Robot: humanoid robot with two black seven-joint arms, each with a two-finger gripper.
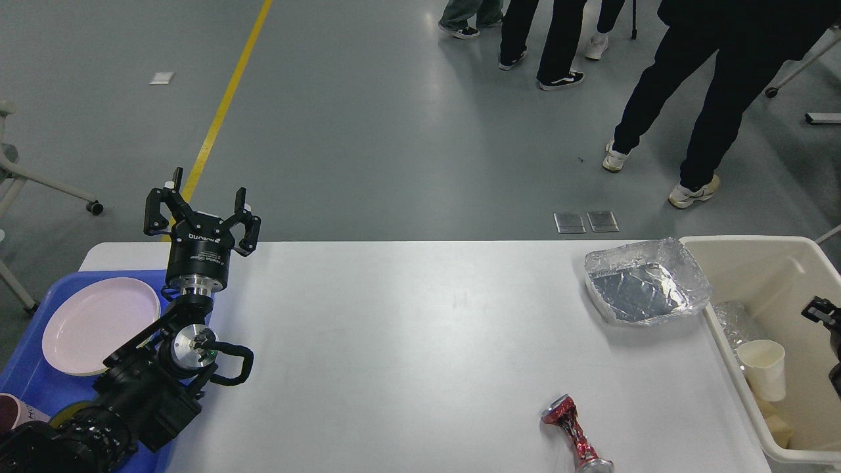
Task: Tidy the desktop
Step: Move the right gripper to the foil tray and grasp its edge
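Note:
The white desktop [420, 341] carries a crumpled foil tray [647, 282] at its far right and a crushed red can [575, 433] near the front edge. A white paper cup [762, 368] stands inside the beige bin [749, 253] off the desktop's right end. My left gripper [200, 210] points upward over the desktop's far left corner, open and holding nothing. Only a dark tip of my right gripper [821, 309] shows at the frame's right edge above the bin, apart from the cup; its fingers cannot be made out.
A blue tray [26, 374] at the left holds a pink plate [98, 325] and a maroon cup [13, 407]. Crumpled foil [732, 318] and other scraps lie in the bin. People stand on the floor beyond the far edge.

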